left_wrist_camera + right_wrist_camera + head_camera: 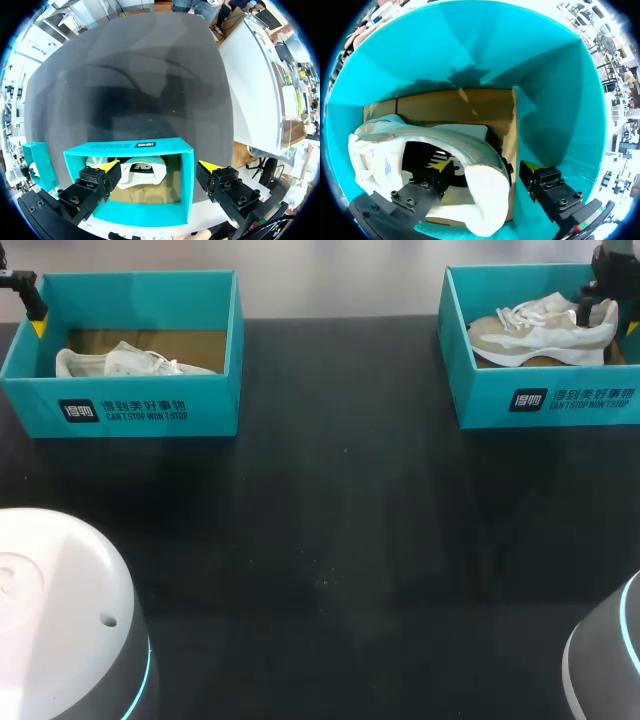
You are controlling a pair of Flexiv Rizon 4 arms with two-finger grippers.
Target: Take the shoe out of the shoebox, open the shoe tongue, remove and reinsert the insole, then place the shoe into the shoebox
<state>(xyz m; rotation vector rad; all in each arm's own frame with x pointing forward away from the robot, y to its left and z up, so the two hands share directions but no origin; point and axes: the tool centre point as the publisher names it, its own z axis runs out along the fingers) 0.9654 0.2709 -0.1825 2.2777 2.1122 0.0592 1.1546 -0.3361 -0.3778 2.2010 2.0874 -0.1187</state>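
Extraction of shoe (545,335) from shoebox (480,405), upper right of frame: likely the current step. Right end effector (487,166) released, fingers astride heel, one inside. Next: clench on heel, lift clear of walls. Left end effector (159,167) released above second box (215,405), upper left.

On the table (330,540), the left box (140,410) stands at the far left and the right box (540,400) at the far right, well apart. The left shoe (120,362) lies in the left box near its front wall, and the right shoe (545,332) lies in the right box. The left gripper (159,167) hangs above the left box with one finger beyond its side wall, while the right gripper (485,170) is inside the right box, one finger in the right shoe's opening and the other outside its heel.
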